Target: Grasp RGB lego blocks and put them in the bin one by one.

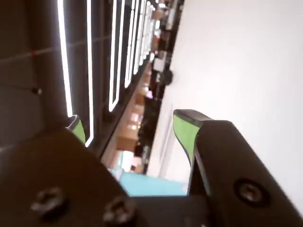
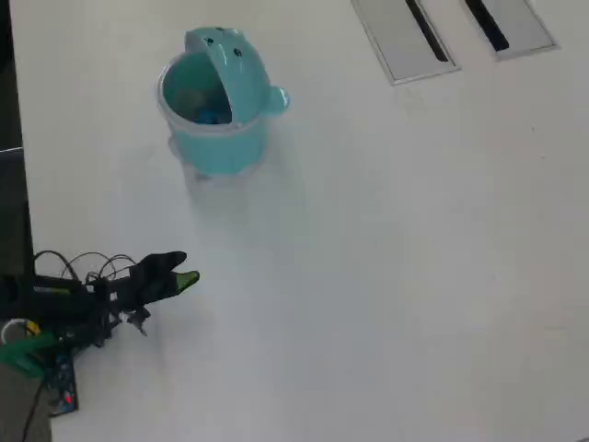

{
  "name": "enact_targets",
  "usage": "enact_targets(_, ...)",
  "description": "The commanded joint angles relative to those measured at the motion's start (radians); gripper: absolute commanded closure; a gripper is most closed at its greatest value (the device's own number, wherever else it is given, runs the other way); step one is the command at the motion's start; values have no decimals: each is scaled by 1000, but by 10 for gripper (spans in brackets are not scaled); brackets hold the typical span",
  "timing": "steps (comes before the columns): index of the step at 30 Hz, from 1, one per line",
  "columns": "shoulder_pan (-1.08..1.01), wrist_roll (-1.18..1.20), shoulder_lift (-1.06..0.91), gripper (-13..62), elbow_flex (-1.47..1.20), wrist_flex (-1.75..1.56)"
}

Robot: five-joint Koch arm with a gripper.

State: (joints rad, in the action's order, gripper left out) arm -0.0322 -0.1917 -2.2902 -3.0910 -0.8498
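Something blue inside the bin (image 2: 213, 138) is too blurred to identify.

No text, label, brand or number can be read in either view; the only marks are two dark dots on the lid of the bin (image 2: 224, 85), and they are not writing

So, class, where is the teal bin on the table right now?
In the overhead view the bin stands on the white table toward the upper left, lid flipped open, well above the end effector and left of the grey slotted panels.
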Motion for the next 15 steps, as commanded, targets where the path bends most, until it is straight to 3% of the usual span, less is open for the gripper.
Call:
enact_targets(1,-12,0,-61,137,-80,-3)
enact_targets(15,-9,169,-54,137,-80,571)
